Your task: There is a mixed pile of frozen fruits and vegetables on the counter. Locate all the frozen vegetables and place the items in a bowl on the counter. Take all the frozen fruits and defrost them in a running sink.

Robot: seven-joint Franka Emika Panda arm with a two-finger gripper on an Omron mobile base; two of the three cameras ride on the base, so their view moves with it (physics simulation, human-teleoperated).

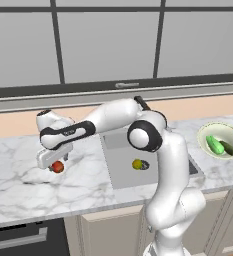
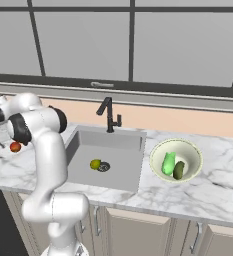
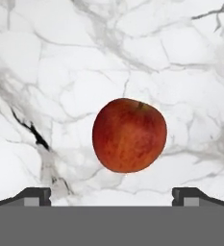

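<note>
Vegetables [image 2: 172,165] both in bowl [image 2: 197,152]; yellow-green fruit [image 2: 95,163] already in sink [image 2: 125,142]. Red apple [image 3: 129,135] left on counter [image 3: 46,72], under gripper [image 3: 111,194], jaws wide, empty.

Gripper [image 1: 54,164] partly covering the apple [image 1: 58,167] in left base view. Arm cut off by left edge in right base view. Fingertips [image 3: 36,196] barely visible.

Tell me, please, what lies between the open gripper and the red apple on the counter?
Nothing: in the hand view only bare marble counter surrounds the apple, centred ahead of the open gripper.
</note>
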